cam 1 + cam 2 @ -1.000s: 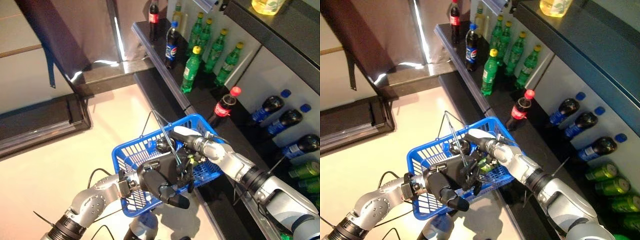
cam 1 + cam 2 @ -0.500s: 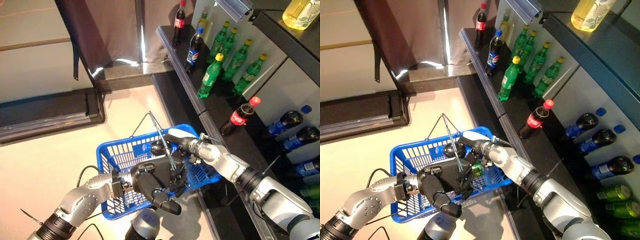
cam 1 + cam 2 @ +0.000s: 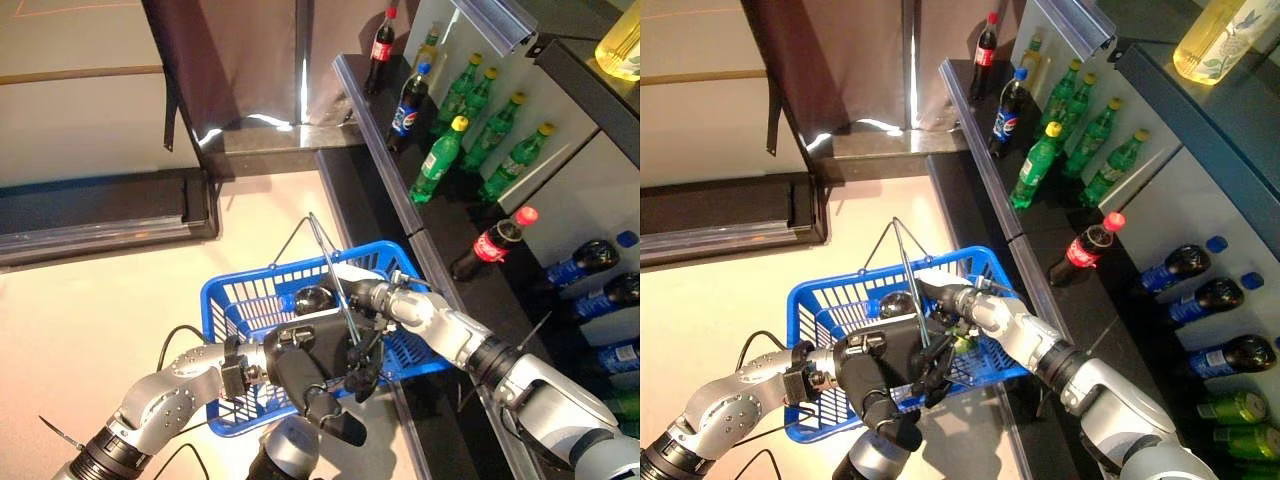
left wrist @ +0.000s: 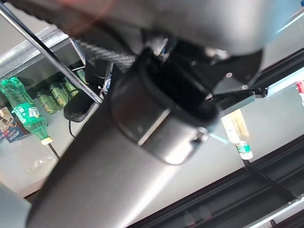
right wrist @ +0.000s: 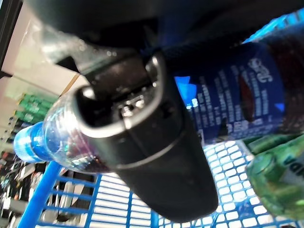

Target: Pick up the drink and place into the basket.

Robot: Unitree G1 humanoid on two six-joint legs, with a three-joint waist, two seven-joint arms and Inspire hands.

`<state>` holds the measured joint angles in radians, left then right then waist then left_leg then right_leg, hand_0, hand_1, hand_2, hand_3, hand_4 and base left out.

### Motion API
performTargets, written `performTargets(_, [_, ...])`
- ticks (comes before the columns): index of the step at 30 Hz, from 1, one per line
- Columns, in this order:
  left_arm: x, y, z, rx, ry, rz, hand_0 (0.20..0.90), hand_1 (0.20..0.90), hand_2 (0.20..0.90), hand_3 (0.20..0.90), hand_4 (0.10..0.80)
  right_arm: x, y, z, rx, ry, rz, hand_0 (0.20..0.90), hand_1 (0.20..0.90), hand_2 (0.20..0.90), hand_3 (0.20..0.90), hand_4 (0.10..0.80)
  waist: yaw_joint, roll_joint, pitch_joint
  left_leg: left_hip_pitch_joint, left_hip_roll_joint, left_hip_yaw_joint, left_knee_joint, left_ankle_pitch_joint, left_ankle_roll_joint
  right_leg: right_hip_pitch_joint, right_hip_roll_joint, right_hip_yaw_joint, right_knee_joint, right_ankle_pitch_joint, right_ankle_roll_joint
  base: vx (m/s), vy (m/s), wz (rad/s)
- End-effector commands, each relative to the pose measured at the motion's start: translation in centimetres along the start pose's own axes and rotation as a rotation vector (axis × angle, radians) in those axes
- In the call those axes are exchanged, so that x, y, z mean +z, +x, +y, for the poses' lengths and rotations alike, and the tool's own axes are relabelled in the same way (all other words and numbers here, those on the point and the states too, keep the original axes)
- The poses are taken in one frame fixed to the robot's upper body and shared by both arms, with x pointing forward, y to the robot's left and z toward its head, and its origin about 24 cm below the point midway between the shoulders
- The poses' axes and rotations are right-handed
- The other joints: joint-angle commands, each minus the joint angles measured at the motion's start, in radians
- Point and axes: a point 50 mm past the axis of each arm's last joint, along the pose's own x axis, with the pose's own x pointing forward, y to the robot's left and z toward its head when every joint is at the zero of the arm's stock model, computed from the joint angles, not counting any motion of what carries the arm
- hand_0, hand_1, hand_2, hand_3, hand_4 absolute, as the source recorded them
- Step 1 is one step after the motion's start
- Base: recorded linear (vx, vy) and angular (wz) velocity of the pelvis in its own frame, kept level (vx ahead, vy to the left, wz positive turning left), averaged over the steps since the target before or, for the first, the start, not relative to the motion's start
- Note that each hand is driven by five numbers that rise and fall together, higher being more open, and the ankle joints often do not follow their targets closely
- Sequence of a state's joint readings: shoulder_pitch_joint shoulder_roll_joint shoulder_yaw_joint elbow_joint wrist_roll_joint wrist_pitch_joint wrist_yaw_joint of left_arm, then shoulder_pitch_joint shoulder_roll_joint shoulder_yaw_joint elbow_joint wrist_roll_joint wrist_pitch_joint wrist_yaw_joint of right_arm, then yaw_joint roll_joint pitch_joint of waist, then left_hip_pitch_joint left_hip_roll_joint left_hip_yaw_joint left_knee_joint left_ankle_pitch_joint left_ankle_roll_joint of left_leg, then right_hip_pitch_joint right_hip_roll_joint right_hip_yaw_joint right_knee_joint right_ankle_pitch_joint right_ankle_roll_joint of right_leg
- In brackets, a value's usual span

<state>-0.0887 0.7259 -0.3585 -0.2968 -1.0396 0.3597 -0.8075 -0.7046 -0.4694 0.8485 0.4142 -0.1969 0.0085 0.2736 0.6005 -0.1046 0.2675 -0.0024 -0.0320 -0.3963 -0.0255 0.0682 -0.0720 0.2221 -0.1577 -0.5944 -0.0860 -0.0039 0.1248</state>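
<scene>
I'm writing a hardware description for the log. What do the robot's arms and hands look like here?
Both arms are silver-grey metal built from rounded segments with dark bands at the joints. Each ends in a dark, glossy hand: the left hand is blocky and black, and the right hand carries a white cover on its back. No sleeves or markings are legible.

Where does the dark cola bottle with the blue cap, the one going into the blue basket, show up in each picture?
Left eye: dark cola bottle inside blue basket.
Right eye: same spot, by right hand.
Left wrist: not visible.
Right wrist: fills the view.
Landmark: the basket.
</scene>
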Motion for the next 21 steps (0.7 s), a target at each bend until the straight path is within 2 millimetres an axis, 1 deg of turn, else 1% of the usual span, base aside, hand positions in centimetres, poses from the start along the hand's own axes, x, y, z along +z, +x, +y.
performTargets(1, [6.6, 2.9, -6.7, -0.541, 0.306, -0.415, 0.3, 0.3, 0.3, 0.2, 0.1, 5.9, 1.1, -2.4, -0.043, -0.139, -0.256, 0.3, 0.3, 0.3, 0.2, 0.1, -0.004, -0.001, -0.227, -0.004, 0.015, 0.019, -0.056, 0.045, -0.015, 0.031, 0.027, 0.004, 0.103, -0.06, -0.059, 0.0, 0.0, 0.0])
performTargets(8, [6.7, 3.0, -6.9, -0.554, 0.316, -0.426, 0.3, 0.3, 0.3, 0.2, 0.1, 6.2, 1.5, -1.2, -0.006, -0.133, -0.257, 0.3, 0.3, 0.3, 0.2, 0.1, -0.003, -0.001, -0.23, -0.007, 0.009, 0.02, -0.056, 0.044, -0.012, 0.028, 0.025, 0.007, 0.096, -0.054, -0.054, -0.006, 0.014, 0.0])
performTargets(11, [6.8, 3.1, -7.0, -0.56, 0.319, -0.428, 0.3, 0.3, 0.3, 0.2, 0.1, 6.0, 1.8, -0.9, 0.004, -0.125, -0.248, 0.3, 0.3, 0.3, 0.2, 0.1, -0.003, -0.002, -0.231, -0.009, 0.005, 0.02, -0.057, 0.044, -0.012, 0.026, 0.026, 0.009, 0.093, -0.051, -0.053, 0.0, 0.0, 0.0])
performTargets(12, [6.7, 3.1, -6.9, -0.561, 0.32, -0.429, 0.3, 0.3, 0.3, 0.2, 0.1, 5.9, 1.8, -0.7, 0.008, -0.123, -0.244, 0.309, 0.309, 0.309, 0.211, 0.111, -0.004, -0.002, -0.231, -0.009, 0.005, 0.02, -0.057, 0.044, -0.012, 0.025, 0.025, 0.01, 0.092, -0.051, -0.053, -0.001, 0.018, 0.03])
performTargets(13, [6.7, 3.2, -7.0, -0.562, 0.32, -0.429, 0.3, 0.3, 0.3, 0.2, 0.1, 5.9, 1.8, -0.7, 0.011, -0.122, -0.24, 0.465, 0.465, 0.465, 0.392, 0.292, -0.004, -0.002, -0.231, -0.009, 0.005, 0.02, -0.057, 0.044, -0.012, 0.025, 0.025, 0.01, 0.093, -0.05, -0.052, 0.003, 0.017, 0.03])
performTargets(14, [6.7, 3.2, -7.0, -0.565, 0.318, -0.429, 0.3, 0.3, 0.3, 0.2, 0.1, 5.7, 1.9, -0.5, 0.015, -0.118, -0.236, 0.559, 0.559, 0.559, 0.502, 0.402, -0.004, -0.002, -0.232, -0.009, 0.005, 0.021, -0.057, 0.043, -0.011, 0.025, 0.025, 0.01, 0.093, -0.051, -0.053, 0.0, 0.0, 0.0])
performTargets(15, [6.7, 3.2, -7.0, -0.565, 0.318, -0.43, 0.3, 0.3, 0.3, 0.2, 0.1, 5.6, 2.0, -0.4, 0.021, -0.112, -0.232, 0.726, 0.726, 0.726, 0.697, 0.597, -0.004, -0.003, -0.233, -0.009, 0.005, 0.021, -0.057, 0.043, -0.01, 0.025, 0.025, 0.01, 0.093, -0.051, -0.053, 0.0, 0.0, 0.0])
performTargets(16, [6.8, 3.1, -7.0, -0.566, 0.32, -0.431, 0.3, 0.3, 0.3, 0.2, 0.1, 5.5, 2.0, -0.2, 0.028, -0.108, -0.227, 0.867, 0.867, 0.867, 0.862, 0.762, -0.004, -0.003, -0.234, -0.009, 0.004, 0.021, -0.057, 0.043, -0.01, 0.024, 0.025, 0.011, 0.093, -0.051, -0.053, 0.0, 0.0, 0.0])
performTargets(17, [6.8, 3.1, -7.1, -0.567, 0.32, -0.432, 0.3, 0.3, 0.3, 0.2, 0.1, 5.5, 2.0, -0.1, 0.032, -0.104, -0.224, 0.867, 0.867, 0.867, 0.862, 0.762, -0.004, -0.003, -0.234, -0.009, 0.004, 0.02, -0.057, 0.043, -0.01, 0.024, 0.025, 0.011, 0.093, -0.05, -0.053, 0.0, 0.0, 0.0])
performTargets(18, [6.8, 3.2, -7.1, -0.567, 0.322, -0.435, 0.3, 0.3, 0.3, 0.2, 0.1, 5.4, 2.1, 0.1, 0.041, -0.099, -0.22, 0.9, 0.9, 0.9, 0.9, 0.8, -0.004, -0.004, -0.234, -0.01, 0.003, 0.02, -0.057, 0.044, -0.009, 0.023, 0.026, 0.013, 0.092, -0.05, -0.053, 0.0, 0.0, 0.0])
performTargets(21, [7.0, 3.2, -7.3, -0.573, 0.323, -0.441, 0.3, 0.3, 0.3, 0.2, 0.1, 5.1, 2.3, 0.8, 0.063, -0.092, -0.206, 0.9, 0.9, 0.9, 0.9, 0.8, -0.002, -0.004, -0.235, -0.011, 0.002, 0.02, -0.057, 0.044, -0.008, 0.021, 0.026, 0.013, 0.093, -0.05, -0.053, 0.0, 0.0, 0.0])
